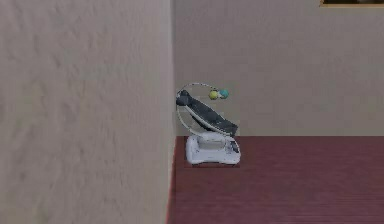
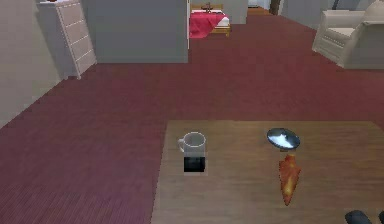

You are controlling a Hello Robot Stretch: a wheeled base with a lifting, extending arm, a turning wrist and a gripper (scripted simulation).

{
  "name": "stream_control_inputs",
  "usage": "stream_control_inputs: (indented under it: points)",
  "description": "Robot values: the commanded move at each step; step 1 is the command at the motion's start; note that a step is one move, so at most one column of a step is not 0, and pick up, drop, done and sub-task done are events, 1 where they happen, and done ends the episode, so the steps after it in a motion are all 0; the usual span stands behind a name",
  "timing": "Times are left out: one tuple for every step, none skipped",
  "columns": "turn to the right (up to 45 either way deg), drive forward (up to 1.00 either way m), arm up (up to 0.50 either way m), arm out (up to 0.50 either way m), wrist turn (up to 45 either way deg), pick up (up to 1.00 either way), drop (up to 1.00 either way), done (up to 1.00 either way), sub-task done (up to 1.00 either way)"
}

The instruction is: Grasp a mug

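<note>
A mug (image 2: 193,150) with a pale rim and a dark lower body stands upright on a brown wooden table (image 2: 230,195) in the arm side view. It is near the table's far left corner, with bare tabletop around it.
On the same table lie a round blue-grey disc (image 2: 281,137) and a long orange-red thing (image 2: 289,176); a dark shape (image 2: 358,216) sits at the bottom right corner. Beyond are dark red carpet, a white dresser (image 2: 75,35), a red-covered bed (image 2: 208,22) and a pale armchair (image 2: 350,35). In the forward view, a close wall (image 1: 80,110) stands beside a baby swing (image 1: 210,128).
</note>
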Motion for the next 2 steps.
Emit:
stream_control_inputs:
  points:
    - [0.0, 0.0, 0.5, 0.0, 0.0, 0.0, 0.0, 0.0, 0.0]
    - [0.0, 0.0, 0.32, 0.0, 0.0, 0.0, 0.0, 0.0, 0.0]
